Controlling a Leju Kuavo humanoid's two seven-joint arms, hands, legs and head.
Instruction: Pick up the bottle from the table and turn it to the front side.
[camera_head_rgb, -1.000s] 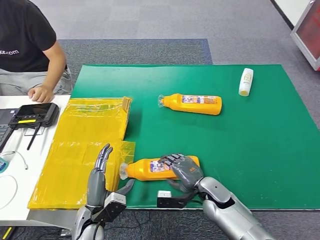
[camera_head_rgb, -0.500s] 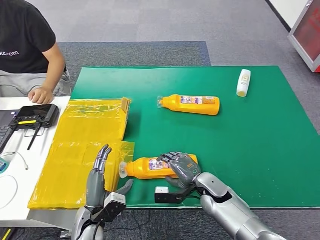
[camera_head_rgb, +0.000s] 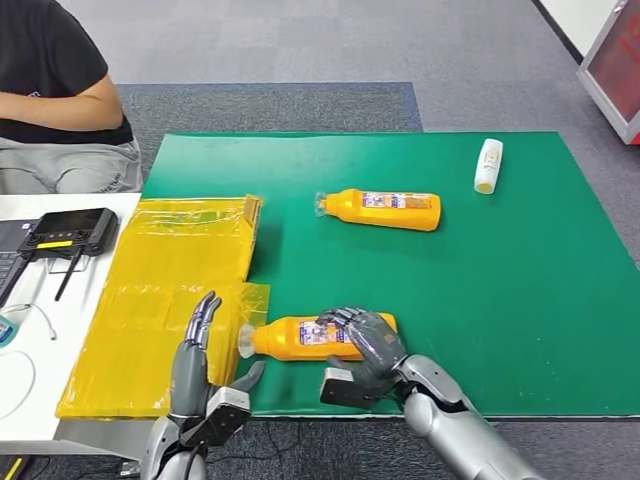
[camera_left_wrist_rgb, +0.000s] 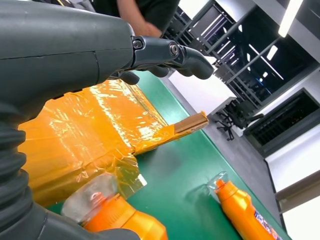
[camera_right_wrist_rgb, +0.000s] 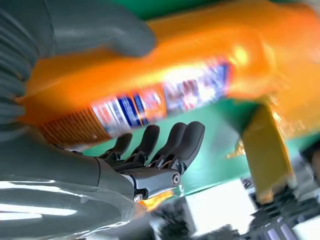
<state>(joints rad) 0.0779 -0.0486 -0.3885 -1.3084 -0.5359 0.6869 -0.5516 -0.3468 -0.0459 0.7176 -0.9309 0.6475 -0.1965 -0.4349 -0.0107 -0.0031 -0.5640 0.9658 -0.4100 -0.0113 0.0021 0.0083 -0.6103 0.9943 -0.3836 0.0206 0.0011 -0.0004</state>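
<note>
Green mat (camera_head_rgb: 528, 300) covers the table, w/ grey carpet floor (camera_head_rgb: 302, 50) beyond. Cardboard covered in yellow tape lies across the mat's left edge & onto the white desk (camera_head_rgb: 30, 390); the wrist view shows the same glossy film. 2nd orange bottle (camera_head_rgb: 381, 209) lies on its side mid-mat, clear cap pointing left. Small white bottle (camera_head_rgb: 488, 165) lies near the far right corner, well apart. Black handheld controller (camera_head_rgb: 69, 231) w/ antenna sits on the desk. Seated person in black shirt (camera_head_rgb: 53, 80) at top left, forearm across the body.
</note>
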